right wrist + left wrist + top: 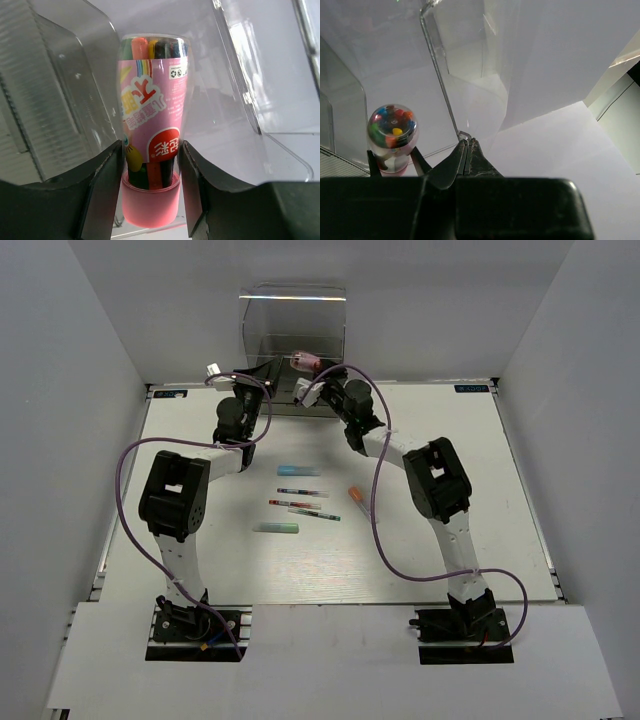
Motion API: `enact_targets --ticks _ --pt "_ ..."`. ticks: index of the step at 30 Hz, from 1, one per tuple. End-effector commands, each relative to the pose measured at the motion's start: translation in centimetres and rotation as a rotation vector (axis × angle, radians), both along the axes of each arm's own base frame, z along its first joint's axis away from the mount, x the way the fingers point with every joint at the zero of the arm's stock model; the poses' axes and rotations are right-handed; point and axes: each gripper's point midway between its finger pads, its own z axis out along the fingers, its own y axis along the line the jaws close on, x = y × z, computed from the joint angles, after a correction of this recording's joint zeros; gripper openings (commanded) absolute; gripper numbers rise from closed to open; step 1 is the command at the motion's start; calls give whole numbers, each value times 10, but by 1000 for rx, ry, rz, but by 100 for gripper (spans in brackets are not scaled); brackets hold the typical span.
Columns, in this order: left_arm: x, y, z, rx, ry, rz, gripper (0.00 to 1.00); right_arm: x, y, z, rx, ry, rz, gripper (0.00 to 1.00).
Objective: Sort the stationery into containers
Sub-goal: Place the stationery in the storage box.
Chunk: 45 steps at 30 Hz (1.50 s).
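Note:
My right gripper [151, 167] is shut on the pink tube [152, 115], clamping it just above its pink cap. The tube holds coloured crayons and points into the clear containers [60, 100]. From above, the tube [303, 362] hangs at the open front of the containers [292, 320]. My left gripper [467, 144] is shut, its tips touching the lower corner of a clear panel [437, 70]; the tube's domed end [393, 131] shows to its left. On the table lie two pale bars [299, 470] [276, 527], three thin pens [300, 492] and an orange marker [356, 496].
White walls enclose the table [450, 470] on three sides. Both arms reach to the back centre, close together, with purple cables looping over the table. The loose stationery lies between the arms at mid-table.

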Motion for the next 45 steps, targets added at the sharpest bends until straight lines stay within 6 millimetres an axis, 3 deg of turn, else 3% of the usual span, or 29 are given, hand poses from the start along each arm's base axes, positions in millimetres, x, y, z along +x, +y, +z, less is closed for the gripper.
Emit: enact_targets --ticks 1,17,30,39,45 --pt "-3 -3 26 -16 -74 -11 0 5 -8 41 91 -78 -15 0" --pt "-3 -3 26 -16 -74 -11 0 5 -5 -1 91 168 54 0" --pt "-3 -3 26 -16 -74 -11 0 9 -6 -13 92 245 37 0" --pt "-3 -3 26 -16 -74 -11 0 18 -11 -7 89 224 -5 0" --pt "-5 -3 32 -19 -83 -11 0 10 -3 -8 51 256 53 0"
